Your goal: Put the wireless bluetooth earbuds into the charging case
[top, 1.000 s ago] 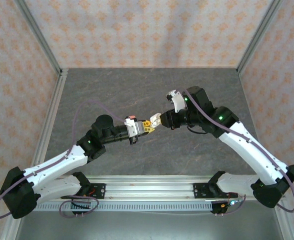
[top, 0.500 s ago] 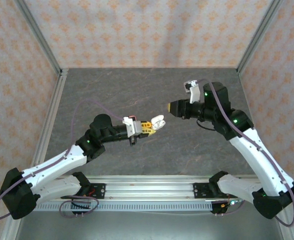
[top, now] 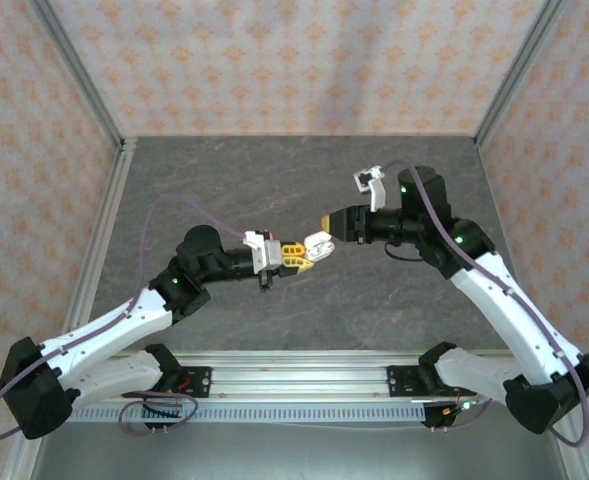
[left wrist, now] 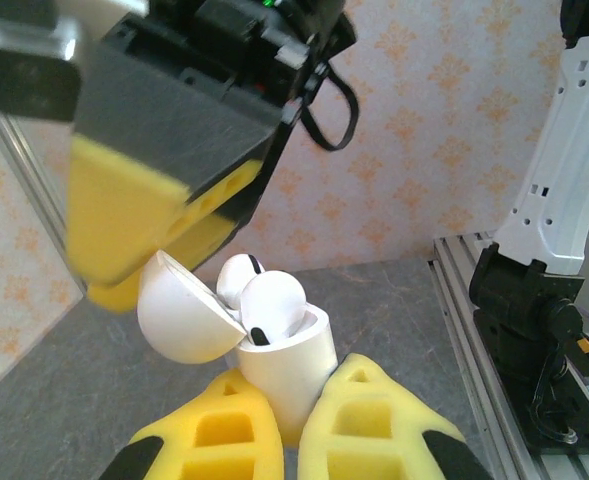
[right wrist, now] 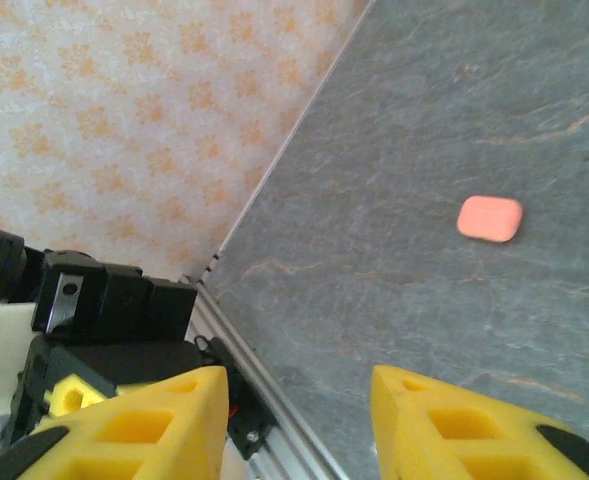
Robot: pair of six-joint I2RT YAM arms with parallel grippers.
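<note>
My left gripper (left wrist: 294, 375) is shut on a white charging case (left wrist: 286, 352), held above the table with its lid (left wrist: 179, 312) swung open. Two white earbuds (left wrist: 272, 298) sit in the case, their round heads sticking up. In the top view the case (top: 317, 243) hangs at mid-table at the tip of my left gripper (top: 299, 252). My right gripper (top: 326, 221) hovers just up and right of it, apart from it. Its yellow finger (left wrist: 124, 215) looms beside the lid. My right gripper (right wrist: 296, 385) is open with nothing between its fingers.
A coral-pink pebble-shaped case (right wrist: 489, 218) lies shut on the grey stone tabletop (right wrist: 394, 260). Patterned walls with aluminium posts (top: 114, 160) enclose the table. A metal rail (top: 304, 375) carrying both arm bases runs along the near edge.
My right gripper let go at the white case, drew back to the right with its jaws opening, then came back close to the lid. The left arm has held the case nearly still.
</note>
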